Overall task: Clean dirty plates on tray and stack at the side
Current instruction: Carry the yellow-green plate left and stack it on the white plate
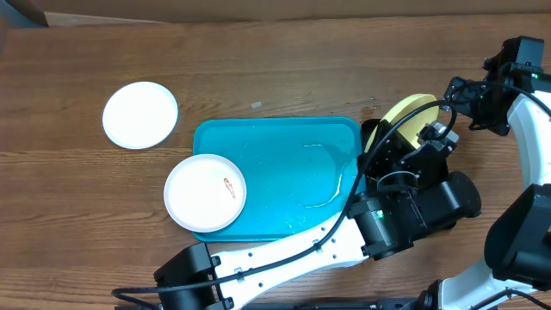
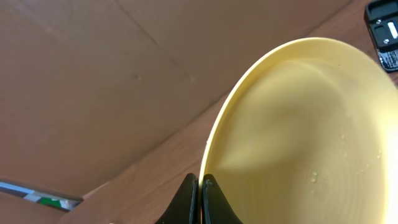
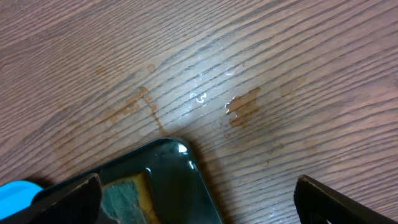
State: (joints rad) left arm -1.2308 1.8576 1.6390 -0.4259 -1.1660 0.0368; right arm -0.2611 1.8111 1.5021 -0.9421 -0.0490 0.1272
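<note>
Yellow plate (image 2: 298, 137), rim pinched by left gripper (image 2: 200, 182); overhead hides that grip.

**Free room and obstructions.** The right fingers (image 3: 68, 198) stand wide apart. Ahead of them lies bare bench (image 3: 249, 74), and the corner of a black tray (image 3: 180, 180) holding a sponge (image 3: 124, 196) juts in between them. The left fingers (image 2: 189, 199) pinch the yellow plate (image 2: 298, 137), which walls off their right side. To their left the turquoise tray (image 1: 284, 164) is unoccupied except for a white plate (image 1: 205, 192) at the corner farthest from them. A second white plate (image 1: 140, 114) rests on the bench beyond that.
</note>
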